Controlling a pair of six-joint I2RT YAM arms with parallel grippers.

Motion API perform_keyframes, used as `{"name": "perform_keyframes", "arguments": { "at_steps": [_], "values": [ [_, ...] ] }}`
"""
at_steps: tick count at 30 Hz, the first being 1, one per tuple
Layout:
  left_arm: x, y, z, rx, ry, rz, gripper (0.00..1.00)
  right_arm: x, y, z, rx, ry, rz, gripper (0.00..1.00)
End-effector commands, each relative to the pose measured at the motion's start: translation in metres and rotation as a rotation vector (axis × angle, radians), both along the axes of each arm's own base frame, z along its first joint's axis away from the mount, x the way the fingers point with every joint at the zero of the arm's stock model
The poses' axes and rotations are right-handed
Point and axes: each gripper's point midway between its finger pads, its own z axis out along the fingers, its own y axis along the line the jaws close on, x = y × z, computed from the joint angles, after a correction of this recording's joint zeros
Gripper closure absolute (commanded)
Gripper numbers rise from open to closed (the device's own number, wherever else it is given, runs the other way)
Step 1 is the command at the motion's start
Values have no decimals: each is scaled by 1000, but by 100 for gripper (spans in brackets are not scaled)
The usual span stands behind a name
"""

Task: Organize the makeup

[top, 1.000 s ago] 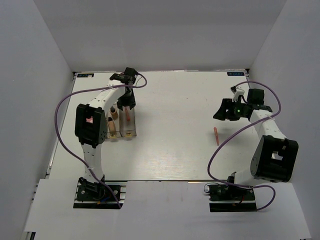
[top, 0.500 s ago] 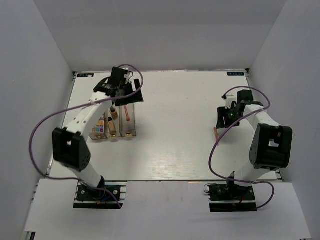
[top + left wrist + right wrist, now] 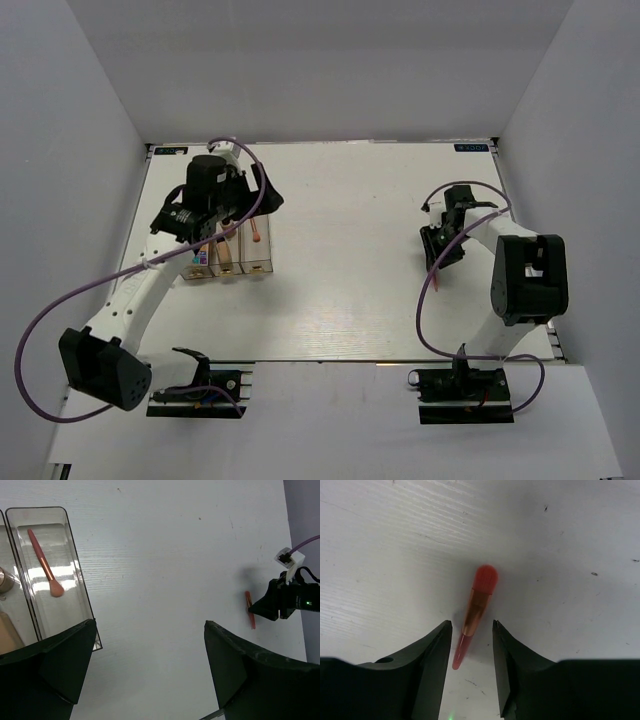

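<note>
A thin pink-red makeup brush lies on the white table between the fingers of my right gripper (image 3: 471, 625), with a small gap on each side; the gripper is open and low over it. The left wrist view shows the same brush (image 3: 249, 611) beside my right gripper (image 3: 280, 601). My left gripper (image 3: 150, 624) is open and holds nothing, hanging above the right side of the clear box (image 3: 80, 587). A pink brush (image 3: 44, 564) lies in the box's right compartment. A beige bottle (image 3: 7, 632) shows in the compartment to its left, and a multicolour palette (image 3: 198, 262) stands at the box's left end.
Grey walls (image 3: 80, 130) close in the table on the left, back and right. Purple cables (image 3: 70, 290) loop from both arms. The clear box (image 3: 258, 262) stands at the left of the table, the right gripper (image 3: 433, 250) far across it.
My left gripper has opened wide and pulled back from the box as the arm swung left. My right gripper has come down over the brush, its jaws narrowing around it.
</note>
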Motion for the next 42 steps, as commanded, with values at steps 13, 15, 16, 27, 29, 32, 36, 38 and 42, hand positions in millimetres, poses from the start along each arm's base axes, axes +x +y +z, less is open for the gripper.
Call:
{"name": "perform_keyframes", "arguments": {
  "at_steps": [13, 15, 16, 27, 29, 32, 36, 38, 42],
  "values": [
    [-30, 27, 40, -70, -129, 127, 2, -17, 3, -23, -105, 59, 71, 90],
    [-31, 33, 50, -77, -164, 158, 2, -14, 17, -15, -37, 56, 197, 96],
    [-31, 33, 50, -86, -169, 158, 2, 2, 31, 1, 20, 11, 255, 99],
    [-41, 44, 72, -152, -256, 221, 2, 78, 204, 137, 616, -228, 675, 100],
    [-46, 48, 78, -166, -276, 237, 2, 84, 237, 150, 698, -250, 680, 100],
    [-52, 52, 80, -174, -283, 253, 2, 85, 299, 156, 788, -239, 700, 100],
    [-58, 56, 82, -173, -277, 265, 2, 76, 374, 175, 905, -245, 687, 100],
    [-60, 58, 84, -176, -282, 272, 2, 81, 400, 181, 968, -256, 633, 100],
    [-66, 62, 83, -183, -279, 288, 2, 83, 443, 191, 1065, -286, 575, 100]
  ]
}}
